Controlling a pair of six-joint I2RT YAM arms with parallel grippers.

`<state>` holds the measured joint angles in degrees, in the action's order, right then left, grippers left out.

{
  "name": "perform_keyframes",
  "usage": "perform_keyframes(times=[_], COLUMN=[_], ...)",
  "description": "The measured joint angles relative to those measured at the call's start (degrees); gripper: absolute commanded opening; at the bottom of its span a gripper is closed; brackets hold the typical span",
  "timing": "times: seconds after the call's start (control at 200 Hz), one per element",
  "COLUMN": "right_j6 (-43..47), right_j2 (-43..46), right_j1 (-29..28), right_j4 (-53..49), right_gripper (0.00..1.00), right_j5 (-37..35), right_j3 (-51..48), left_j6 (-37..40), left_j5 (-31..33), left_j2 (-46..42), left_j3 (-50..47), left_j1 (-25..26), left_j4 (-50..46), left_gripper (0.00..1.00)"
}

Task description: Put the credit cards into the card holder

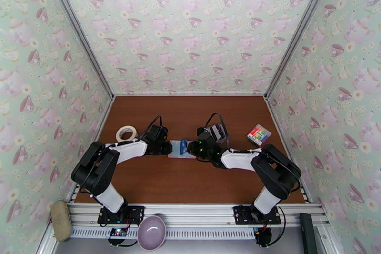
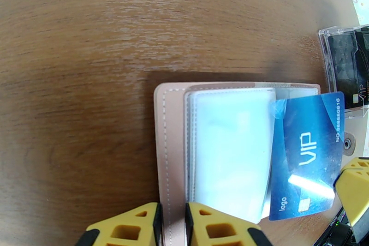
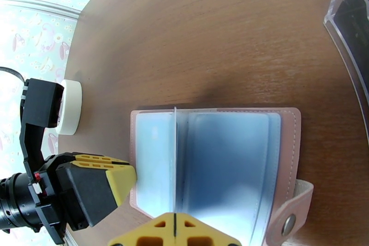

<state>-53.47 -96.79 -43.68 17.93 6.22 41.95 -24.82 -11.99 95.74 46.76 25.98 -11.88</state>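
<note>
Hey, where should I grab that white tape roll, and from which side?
Grip the white tape roll by its ring wall, probably from straight above: it lies flat with the hole facing up, so one tool finger can drop into the hole and the other outside the rim.

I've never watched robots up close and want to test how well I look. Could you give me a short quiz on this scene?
1. What does the right gripper hold? A: a coin. B: a blue VIP card. C: a key.
2. True or false: the card holder is folded shut.
3. Fill in: the left gripper clamps the holder's ____ cover edge.
Key: 1 B; 2 false, it lies open; 3 pink.
</note>
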Motion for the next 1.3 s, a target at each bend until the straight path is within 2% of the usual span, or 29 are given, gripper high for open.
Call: perform_keyframes(times=[0.796,1.302], right_j6=[-1.4,-1.4], right_j2=[-3.9,-6.3], right_j1=[0.6,-1.1], right_j4=[3.9,3.6], right_gripper=[0.01,0.02], right_j5=[0.5,1.1], right_j3=[-0.5,1.3], left_j6=[-0.1,-0.4], left_j5=[0.0,0.0], left_j2=[0.1,0.2], left_j3=[0.0,0.0], left_j1=[0.0,0.1], left_j4=[0.1,0.4], left_gripper=[0.22,0.25])
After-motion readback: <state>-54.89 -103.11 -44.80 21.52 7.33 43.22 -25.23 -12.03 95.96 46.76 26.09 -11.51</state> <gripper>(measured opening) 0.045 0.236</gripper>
